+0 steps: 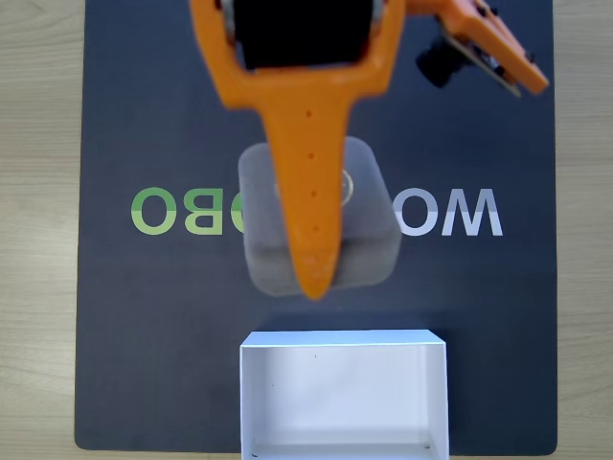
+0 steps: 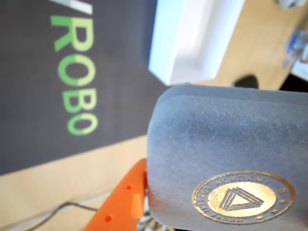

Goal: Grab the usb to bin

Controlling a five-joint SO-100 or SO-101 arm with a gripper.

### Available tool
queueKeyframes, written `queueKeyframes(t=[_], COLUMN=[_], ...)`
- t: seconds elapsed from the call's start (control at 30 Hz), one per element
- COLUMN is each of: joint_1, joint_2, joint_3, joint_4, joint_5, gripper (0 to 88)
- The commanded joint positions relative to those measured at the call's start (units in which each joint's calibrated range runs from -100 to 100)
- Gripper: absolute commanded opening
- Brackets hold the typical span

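Observation:
The usb (image 1: 369, 206), a grey rounded case with a gold emblem, looks large and blurred in the fixed view, lifted off the mat above its middle. My orange gripper (image 1: 314, 278) is shut on it, with the upper finger lying across its top and pointing toward the bin. In the wrist view the usb (image 2: 226, 144) is close up at lower right, with an orange finger (image 2: 125, 192) against its left edge. The white bin (image 1: 340, 337) sits just below the fingertip at the mat's near edge, and nothing shows inside it. The wrist view has the bin (image 2: 166, 48) at the top.
A dark mat (image 1: 144, 335) with green and white lettering covers the light wooden table (image 1: 38, 240). The wrist camera (image 1: 441, 62) juts out at upper right of the fixed view. A thin cable (image 2: 53, 211) lies on the wood at lower left of the wrist view.

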Motion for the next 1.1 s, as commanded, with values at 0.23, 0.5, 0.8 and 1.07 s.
queueKeyframes(t=[0.23,0.5,0.8,1.07], joint_1=[-2.2,-1.7,-1.6,-0.4], joint_2=[35.2,53.8,61.7,65.7], joint_3=[-38.3,-55.8,-56.7,-56.2], joint_4=[-1.3,-8.1,-13.9,-13.8], joint_5=[-5.3,-7.6,-7.6,-7.5], gripper=[12.2,11.3,11.3,11.3])
